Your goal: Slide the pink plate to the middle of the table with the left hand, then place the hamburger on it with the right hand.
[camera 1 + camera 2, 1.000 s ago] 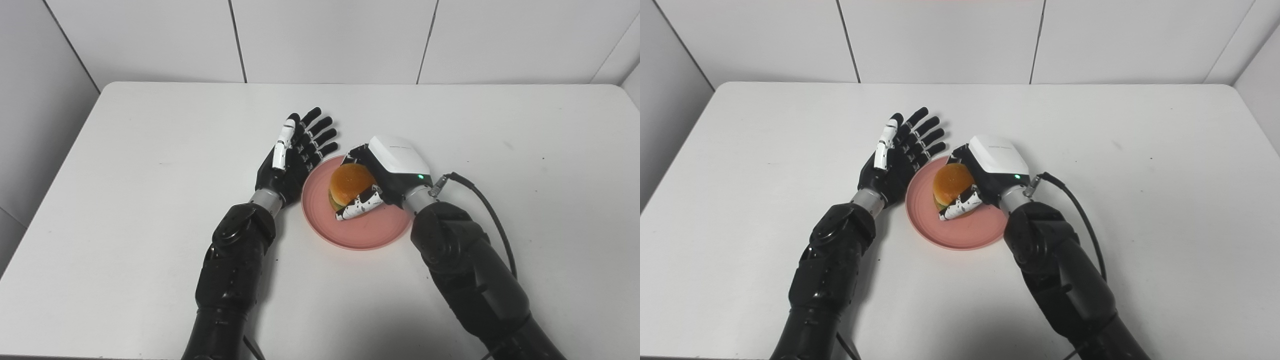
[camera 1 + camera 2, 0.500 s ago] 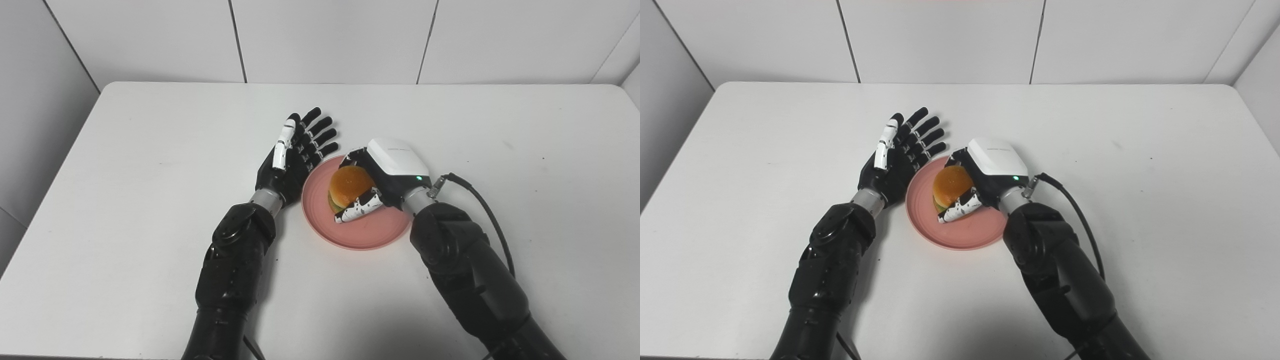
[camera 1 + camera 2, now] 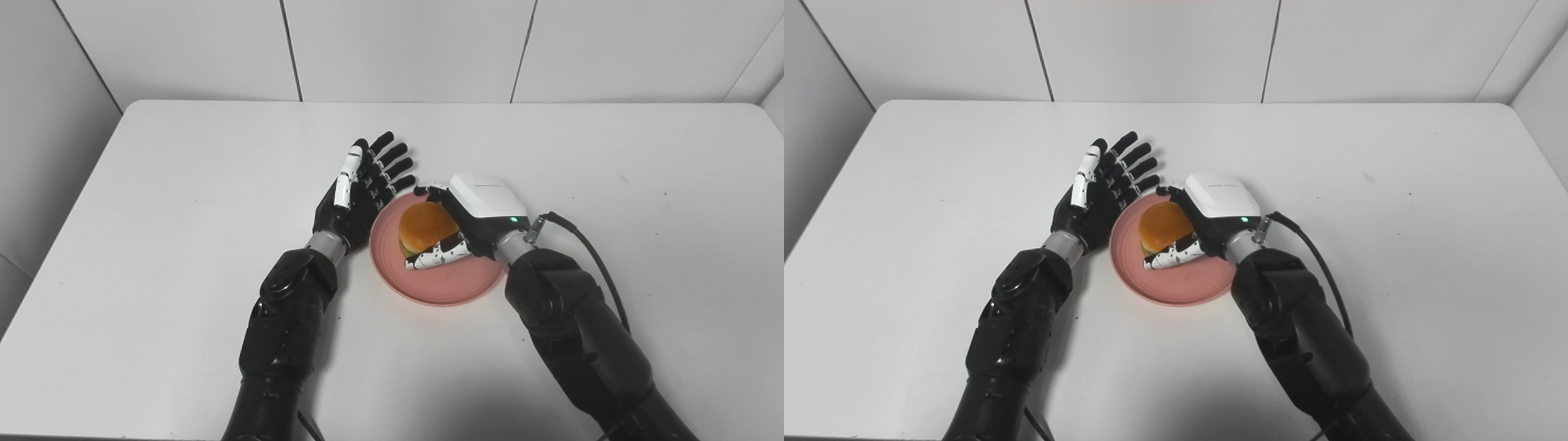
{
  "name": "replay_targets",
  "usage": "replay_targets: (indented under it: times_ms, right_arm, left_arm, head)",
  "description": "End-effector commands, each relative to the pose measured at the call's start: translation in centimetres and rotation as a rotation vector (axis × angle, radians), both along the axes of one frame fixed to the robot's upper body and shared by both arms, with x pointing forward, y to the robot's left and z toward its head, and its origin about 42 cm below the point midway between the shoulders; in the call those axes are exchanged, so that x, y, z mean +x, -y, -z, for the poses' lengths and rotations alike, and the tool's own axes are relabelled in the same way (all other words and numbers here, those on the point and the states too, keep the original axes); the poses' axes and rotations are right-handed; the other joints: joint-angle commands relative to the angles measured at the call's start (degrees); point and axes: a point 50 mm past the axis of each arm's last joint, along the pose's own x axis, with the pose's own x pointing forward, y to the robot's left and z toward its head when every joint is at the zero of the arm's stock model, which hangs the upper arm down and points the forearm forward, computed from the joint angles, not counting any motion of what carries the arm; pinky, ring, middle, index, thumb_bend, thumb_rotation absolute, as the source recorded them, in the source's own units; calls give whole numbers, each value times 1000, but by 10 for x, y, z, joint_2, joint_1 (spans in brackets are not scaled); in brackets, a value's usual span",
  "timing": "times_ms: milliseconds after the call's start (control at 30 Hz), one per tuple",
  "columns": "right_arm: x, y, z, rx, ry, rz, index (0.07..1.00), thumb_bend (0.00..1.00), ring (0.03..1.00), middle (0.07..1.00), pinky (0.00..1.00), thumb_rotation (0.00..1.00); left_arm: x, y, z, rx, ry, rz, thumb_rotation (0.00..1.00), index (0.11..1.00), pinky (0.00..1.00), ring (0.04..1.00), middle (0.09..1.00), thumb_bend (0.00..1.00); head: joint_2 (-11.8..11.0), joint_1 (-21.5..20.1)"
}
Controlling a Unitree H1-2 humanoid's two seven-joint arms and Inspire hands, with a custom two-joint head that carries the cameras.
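Observation:
The pink plate (image 3: pixel 450 288) lies near the middle of the white table. The hamburger (image 3: pixel 424 224), with an orange bun, rests on the plate's left half; it also shows in the right eye view (image 3: pixel 1164 224). My right hand (image 3: pixel 474 211) is over the plate's far right part, its fingers spread loosely beyond the burger's far side and its thumb lying along the near side. My left hand (image 3: pixel 361 190) is open with fingers straight, palm facing the plate, right beside the plate's left rim (image 3: pixel 372 239).
The white table (image 3: pixel 184 202) ends at a white tiled wall behind. A black cable (image 3: pixel 597 257) loops from my right wrist over the table to the right.
My right hand's fingers and thumb have spread away from the hamburger, which now sits a little lower and further left on the plate. The left hand has not moved.

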Motion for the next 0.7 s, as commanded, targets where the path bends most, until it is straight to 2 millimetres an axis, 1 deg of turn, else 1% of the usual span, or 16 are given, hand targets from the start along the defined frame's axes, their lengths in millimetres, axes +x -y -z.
replay_targets:
  times_ms: [0,67,100,167,300,333,367,467,533,600,667]
  right_arm:
    - [2,-2,-24,4,81,-9,827,876,659,772,456,538]
    - [1,-1,-27,-2,89,-10,829,883,664,776,457,548]
    - [0,0,-30,-1,96,-12,832,895,677,786,461,580]
    - [-3,2,-34,5,111,-18,830,910,679,785,466,610]
    - [-7,6,-42,48,132,-28,827,922,660,773,452,614]
    - [-8,7,-44,56,135,-29,829,919,621,744,431,619]
    - [-8,8,-46,66,130,-28,829,918,608,734,423,621]
    - [-9,13,-52,104,117,-29,843,957,564,696,400,685]
    - [-9,17,-54,125,116,-31,841,975,530,674,376,691]
    - [-10,20,-59,129,110,-31,851,985,525,681,368,697]
    - [-10,24,-64,126,96,-32,878,991,568,721,400,711]
  left_arm:
    - [-13,-4,32,50,-152,-6,1000,891,842,878,888,375]
    - [-13,-5,32,45,-156,-4,1000,894,848,882,892,375]
    - [-13,-5,32,42,-159,-4,1000,897,852,886,896,375]
    - [-12,-5,32,40,-164,-6,1000,901,859,890,899,374]
    - [-12,-5,32,49,-160,-2,1000,906,874,899,903,373]
    - [-12,-4,32,48,-160,-2,1000,905,876,902,903,371]
    - [-12,-4,33,40,-164,-3,1000,904,877,903,902,371]
    - [-12,-4,33,31,-162,0,1000,903,876,906,903,370]
    - [-12,-4,34,31,-158,2,1000,905,881,914,909,370]
    - [-12,-4,34,30,-160,-2,1000,902,882,916,911,374]
    - [-12,-4,35,27,-159,3,1000,903,886,918,913,377]
  head:
    - [0,0]
    - [0,0]
    - [0,0]
    - [0,0]
    - [-2,-2]
    - [-2,-2]
    - [-2,-2]
    - [-3,-2]
    - [-3,-2]
    - [-3,-2]
    - [-3,-3]
